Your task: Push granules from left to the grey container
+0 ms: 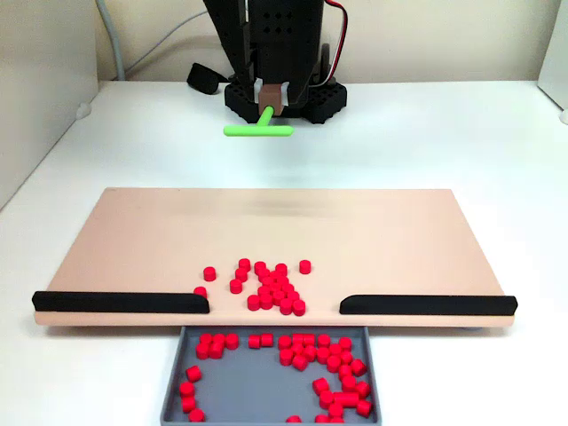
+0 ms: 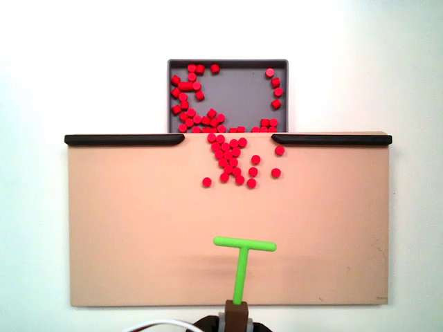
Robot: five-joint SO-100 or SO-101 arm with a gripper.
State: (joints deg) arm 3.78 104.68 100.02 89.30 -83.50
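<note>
Above the rear part of the tan board [image 2: 138, 228] I hold the green T-pusher [image 2: 242, 259] clamped in the gripper [image 2: 237, 309]. Loose granules [image 2: 232, 160] sit between the black rails; I'd sweep squarely forward into the grey container [image 2: 239, 93].

Granules [image 1: 273, 289]: small bright red matte cylinders, in two groups. One loose cluster [image 2: 232, 160] lies on the tan board [image 1: 266, 235], at the gap between the two black rails [image 1: 120, 302], a few strays off to each side. The rest sit inside the grey container [image 1: 253, 386], mostly along its walls and the edge touching the board, middle largely bare. Grey container [image 2: 239, 90]: shallow rectangular tray, low walls, flat on the white tabletop [image 1: 444, 133], butted against the board edge at the gap, narrower than the board.
</note>
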